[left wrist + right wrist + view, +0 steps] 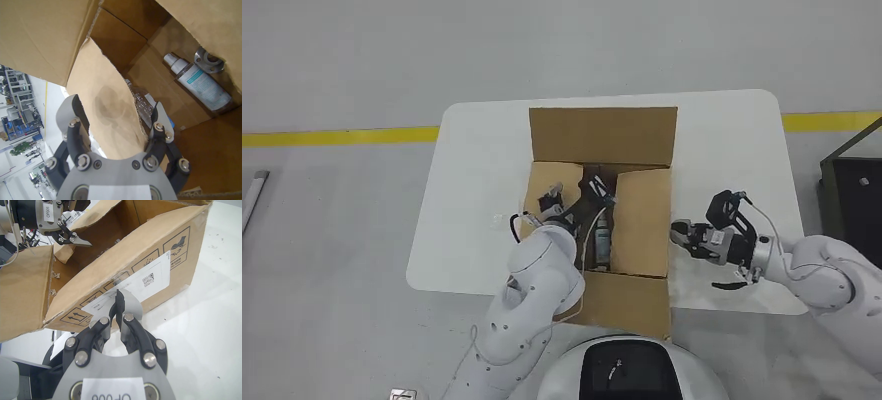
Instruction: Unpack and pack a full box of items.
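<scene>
An open cardboard box (pixel 602 135) stands in the middle of the white table (pixel 722 120). My left gripper (pixel 116 100) is open at the box's left side, its fingers on either side of a torn inner flap (pixel 113 121) without clamping it. On the box floor lie a white spray bottle (pixel 198 81), a metal flange (pixel 208 60) and a clear plastic bottle (pixel 143 106) partly hidden behind the flap. My right gripper (pixel 118 294) is shut with nothing in it, close against the labelled outer side wall (pixel 151 262). In the top view it (pixel 676 232) sits at the box's right side.
A white label (pixel 147 279) is stuck on the box's outer wall. Bare table lies to the right of the box (pixel 732 160). A dark cart (pixel 852 190) stands off the table's right edge. The box's near flap (pixel 627 305) hangs toward the robot.
</scene>
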You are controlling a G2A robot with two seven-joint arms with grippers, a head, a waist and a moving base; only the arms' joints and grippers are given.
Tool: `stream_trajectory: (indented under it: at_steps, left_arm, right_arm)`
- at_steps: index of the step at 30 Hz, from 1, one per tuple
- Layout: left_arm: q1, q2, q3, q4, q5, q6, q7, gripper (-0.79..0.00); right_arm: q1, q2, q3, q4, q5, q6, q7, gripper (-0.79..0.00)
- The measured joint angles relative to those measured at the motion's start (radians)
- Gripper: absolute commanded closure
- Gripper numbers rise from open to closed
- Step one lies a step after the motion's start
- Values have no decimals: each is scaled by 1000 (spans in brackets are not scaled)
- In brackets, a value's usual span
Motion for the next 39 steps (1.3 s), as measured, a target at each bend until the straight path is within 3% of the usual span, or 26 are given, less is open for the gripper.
stream_trajectory:
  at_steps: [10,20,24,30,31,33,39]
  left_arm:
    - [17,-5,-19,-39,16,18,16,0]
    - [28,-22,-82,-127,-100,161,31,0]
    - [32,-27,-112,-148,-159,205,31,0]
    - [34,-29,-135,-148,-187,218,42,0]
    - [34,-29,-137,-150,-187,217,44,-289]
    - [31,-28,-138,-154,-161,206,48,-785]
    - [23,-25,-149,-172,-79,189,56,-785]
  right_arm:
    - [-8,-7,17,4,13,11,-5,0]
    - [-12,-11,78,6,136,-10,-46,0]
    - [-7,-8,111,0,226,-51,-19,0]
    - [12,-13,85,-25,211,-41,56,0]
    - [19,-15,74,-25,210,-39,70,0]
    - [37,-19,50,-21,201,-33,97,0]
    - [57,-30,24,-16,118,-8,77,0]
